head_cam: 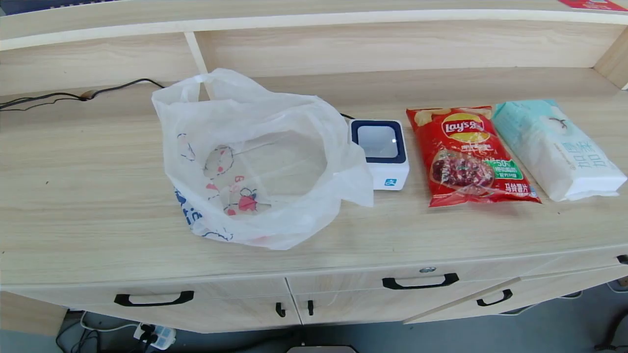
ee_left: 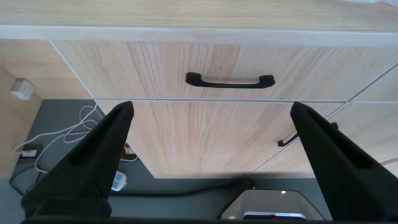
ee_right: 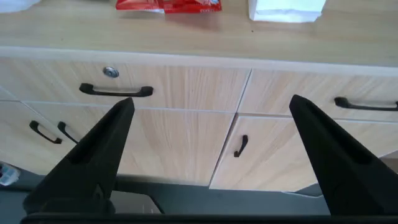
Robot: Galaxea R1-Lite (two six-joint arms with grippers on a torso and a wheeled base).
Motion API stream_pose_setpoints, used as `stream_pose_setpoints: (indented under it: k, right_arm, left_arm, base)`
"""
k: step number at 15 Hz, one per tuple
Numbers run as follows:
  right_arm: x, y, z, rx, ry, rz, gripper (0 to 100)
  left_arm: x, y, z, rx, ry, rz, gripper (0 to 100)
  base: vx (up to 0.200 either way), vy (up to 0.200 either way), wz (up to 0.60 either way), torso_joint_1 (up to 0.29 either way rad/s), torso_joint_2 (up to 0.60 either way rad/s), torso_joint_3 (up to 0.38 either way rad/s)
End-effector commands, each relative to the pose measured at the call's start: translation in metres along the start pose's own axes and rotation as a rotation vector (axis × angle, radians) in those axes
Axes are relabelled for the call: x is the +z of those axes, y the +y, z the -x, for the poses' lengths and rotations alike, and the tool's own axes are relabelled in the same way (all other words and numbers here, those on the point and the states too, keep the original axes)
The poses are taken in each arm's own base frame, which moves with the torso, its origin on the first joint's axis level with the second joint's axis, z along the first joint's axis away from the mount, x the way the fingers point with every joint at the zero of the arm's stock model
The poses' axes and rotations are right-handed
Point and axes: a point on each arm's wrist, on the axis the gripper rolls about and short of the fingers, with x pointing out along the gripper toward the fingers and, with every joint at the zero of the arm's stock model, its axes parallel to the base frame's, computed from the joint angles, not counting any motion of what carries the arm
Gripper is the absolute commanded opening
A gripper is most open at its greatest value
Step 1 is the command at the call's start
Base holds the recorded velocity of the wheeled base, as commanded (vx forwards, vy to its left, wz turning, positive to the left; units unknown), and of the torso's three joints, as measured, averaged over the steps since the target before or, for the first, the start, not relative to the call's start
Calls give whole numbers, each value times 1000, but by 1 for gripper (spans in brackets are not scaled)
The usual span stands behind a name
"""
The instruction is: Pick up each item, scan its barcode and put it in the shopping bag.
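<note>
On the wooden counter [head_cam: 78, 206] a white plastic shopping bag [head_cam: 255, 162] stands open at centre-left. A white barcode scanner [head_cam: 381, 152] with a dark-framed window sits just to its right. Further right lie a red chips bag [head_cam: 466, 157] and a white and pale-blue soft pack [head_cam: 557, 149], side by side. The chips bag's lower edge [ee_right: 169, 5] and the pack's end [ee_right: 286, 9] sit near the counter front. My left gripper [ee_left: 211, 155] hangs open in front of the counter's edge, facing a drawer front. My right gripper [ee_right: 211, 155] is open too, just above counter height, in front of the counter.
Drawers and doors with black handles [head_cam: 420, 282] run under the counter; one door [head_cam: 490, 299] at the right is ajar. A raised shelf [head_cam: 343, 44] backs the counter. A black cable [head_cam: 73, 95] lies at the far left. A power strip [head_cam: 157, 336] sits on the floor.
</note>
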Motion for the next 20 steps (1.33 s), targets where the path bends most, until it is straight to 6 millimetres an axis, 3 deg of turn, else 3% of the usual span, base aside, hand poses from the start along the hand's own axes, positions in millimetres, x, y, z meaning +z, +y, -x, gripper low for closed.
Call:
stream_pose_setpoints:
  k: [1,2,4,6,9,15,20]
  right_arm:
    - [107,-14,-61,46,89,38,100]
    - [124,-18,-88,49,113,34,100]
    - [135,-20,-133,86,177,26,100]
    - [140,-8,-159,198,213,9,100]
    - [142,3,-202,201,269,15,100]
    - [134,16,-260,222,353,20,100]
    - [124,10,-288,158,392,20,100]
  left_arm:
    - [0,0,0,0,1,-1,100]
    - [0,0,0,0,1,0,100]
    - [0,0,0,0,1,0,100]
    - [0,0,0,0,1,0,100]
    - [0,0,0,0,1,0,100]
    - [0,0,0,0,1,0,100]
    - [0,0,0,0,-1,0,100]
  base:
    - [0,0,0,0,0,0]
    - [0,0,0,0,0,0]
    - [0,0,0,0,0,0]
    - [0,0,0,0,0,0]
    - [0,0,0,0,0,0]
    - [0,0,0,0,0,0]
    - [0,0,0,0,0,0]
